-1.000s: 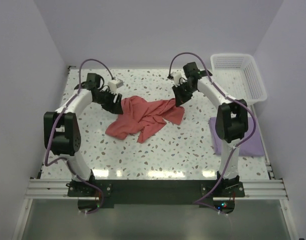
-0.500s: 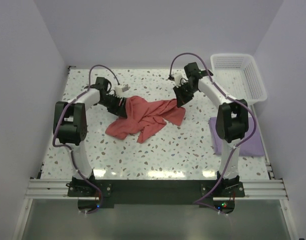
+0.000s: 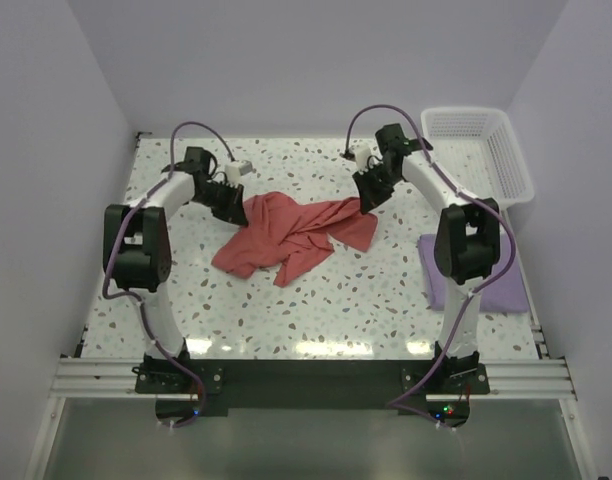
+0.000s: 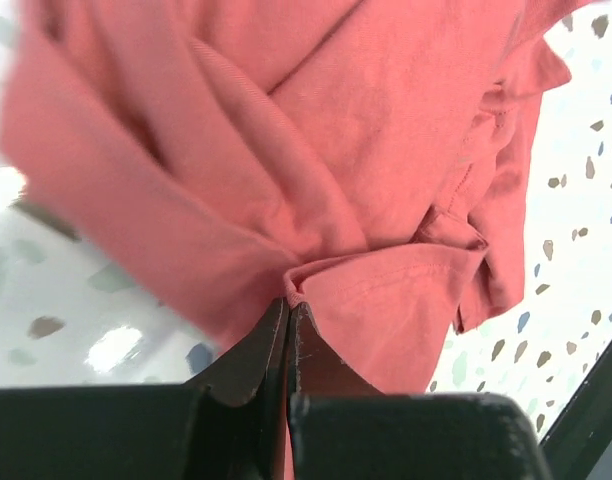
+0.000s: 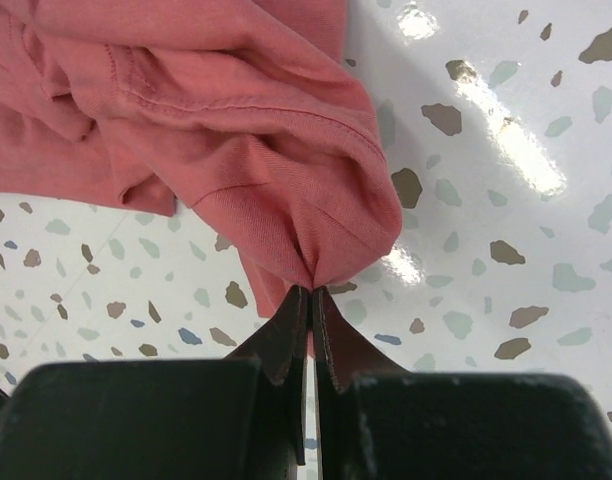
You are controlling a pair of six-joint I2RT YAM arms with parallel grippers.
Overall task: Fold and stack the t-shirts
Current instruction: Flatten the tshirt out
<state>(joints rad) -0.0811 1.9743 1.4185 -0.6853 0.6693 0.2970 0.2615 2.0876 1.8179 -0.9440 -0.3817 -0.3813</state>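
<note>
Salmon t-shirt [image 3: 291,235] lies crumpled, pinched at 2 edges.

You have a white table [image 3: 386,290], glossy and flecked with grey, brown and bluish chips. Lamp glare shows in patches along its near edge. A red shirt [image 3: 286,235] lies crumpled on it, a little left of the middle and toward the far side. It is spread in loose folds, with one tongue of cloth reaching toward you, and its far corners on the left and right are gathered into tight points. A lavender shirt [image 3: 508,290] lies flat as a folded rectangle by the right edge, well apart from the red one. A white lattice basket [image 3: 514,175] sits at the far right corner.
</note>
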